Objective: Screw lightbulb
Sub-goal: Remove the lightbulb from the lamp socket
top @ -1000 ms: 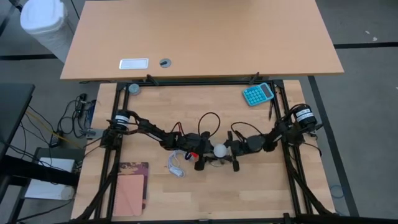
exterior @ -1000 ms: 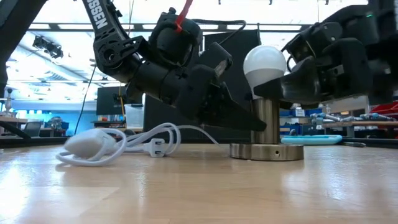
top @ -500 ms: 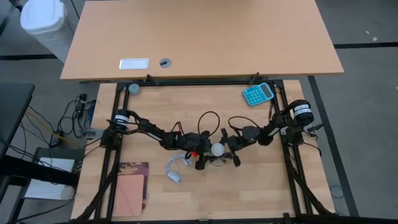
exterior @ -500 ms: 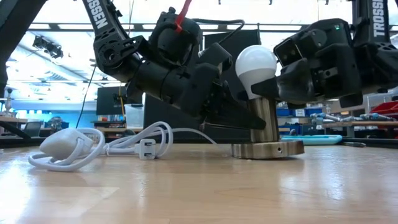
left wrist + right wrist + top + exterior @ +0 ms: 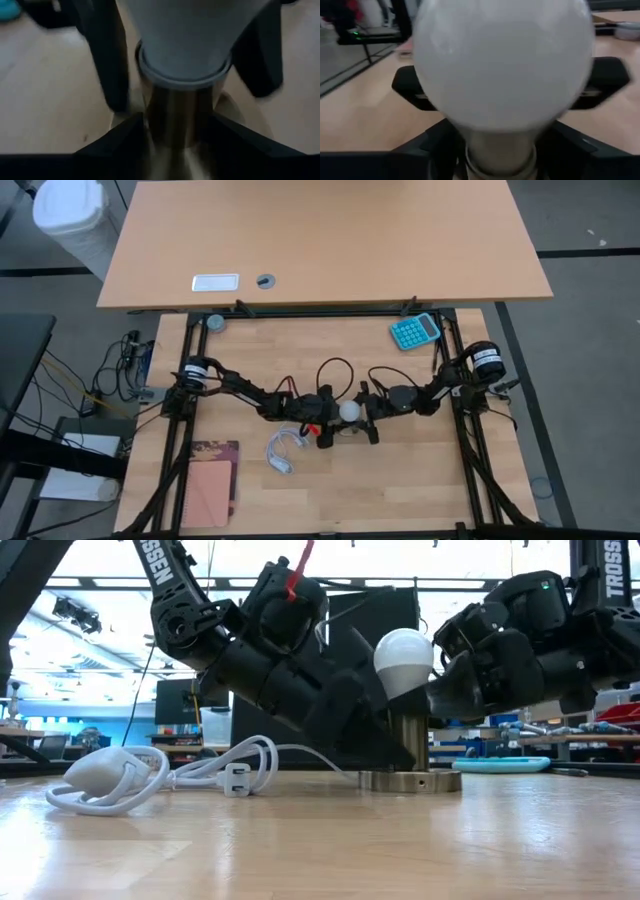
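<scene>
The lightbulb (image 5: 348,411) stands on a socket (image 5: 410,778) mid-desk (image 5: 420,480), between the left claw (image 5: 325,423) and right claw (image 5: 368,417). A cord (image 5: 283,449) lies to its left, a calculator (image 5: 414,331) at the far right corner, a notebook (image 5: 210,481) near left.

White letters "SSEN" run down the left arm (image 5: 165,585); "TROSSEN" marks the right arm (image 5: 607,570).

The lightbulb (image 5: 404,660) hides its screw cap inside the metal socket (image 5: 408,748).
</scene>
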Available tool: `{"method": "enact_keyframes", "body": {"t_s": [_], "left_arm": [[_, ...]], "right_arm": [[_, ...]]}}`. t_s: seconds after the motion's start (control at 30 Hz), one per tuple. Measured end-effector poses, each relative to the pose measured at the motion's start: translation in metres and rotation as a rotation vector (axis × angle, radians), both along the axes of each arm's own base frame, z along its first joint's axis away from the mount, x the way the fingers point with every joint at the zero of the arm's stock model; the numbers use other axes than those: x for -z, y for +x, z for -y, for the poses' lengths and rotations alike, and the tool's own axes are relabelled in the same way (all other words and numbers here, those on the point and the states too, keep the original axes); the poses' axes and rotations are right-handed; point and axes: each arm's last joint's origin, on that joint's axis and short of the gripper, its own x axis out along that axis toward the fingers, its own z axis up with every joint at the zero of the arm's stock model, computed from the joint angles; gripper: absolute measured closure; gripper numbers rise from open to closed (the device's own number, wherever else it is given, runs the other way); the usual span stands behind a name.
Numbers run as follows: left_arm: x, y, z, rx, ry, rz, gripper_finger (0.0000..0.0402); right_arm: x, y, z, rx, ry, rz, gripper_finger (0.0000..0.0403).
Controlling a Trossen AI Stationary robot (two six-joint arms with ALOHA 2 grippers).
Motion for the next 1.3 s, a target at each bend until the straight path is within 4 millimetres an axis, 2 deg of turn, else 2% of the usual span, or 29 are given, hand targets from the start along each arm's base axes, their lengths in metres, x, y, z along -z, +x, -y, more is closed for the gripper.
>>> {"method": "enact_keyframes", "body": {"t_s": [0.2, 0.5, 0.73, 0.97, 1.3], "left_arm": [[0.000, -0.001, 0.000, -0.001, 0.016, -0.024, 0.0172], [-0.004, -0.001, -0.001, -0.003, 0.011, -0.004, 0.0172], [-0.008, 0.001, -0.001, -0.011, -0.042, 0.046, 0.0167], [-0.013, 0.003, 0.001, -0.030, -0.072, 0.095, 0.0148], [-0.009, 0.001, -0.001, -0.051, -0.009, 0.053, 0.0205]], "right_arm": [[-0.004, -0.012, 0.003, 0.052, -0.008, 0.005, 0.0133], [-0.010, -0.032, -0.013, 0.127, -0.005, -0.009, 0.0137], [-0.005, -0.032, -0.026, 0.212, -0.016, -0.087, 0.0138], [-0.008, -0.033, -0.030, 0.245, -0.020, -0.057, 0.0138], [-0.017, -0.027, -0.033, 0.258, 0.029, 0.014, 0.0138]]}}
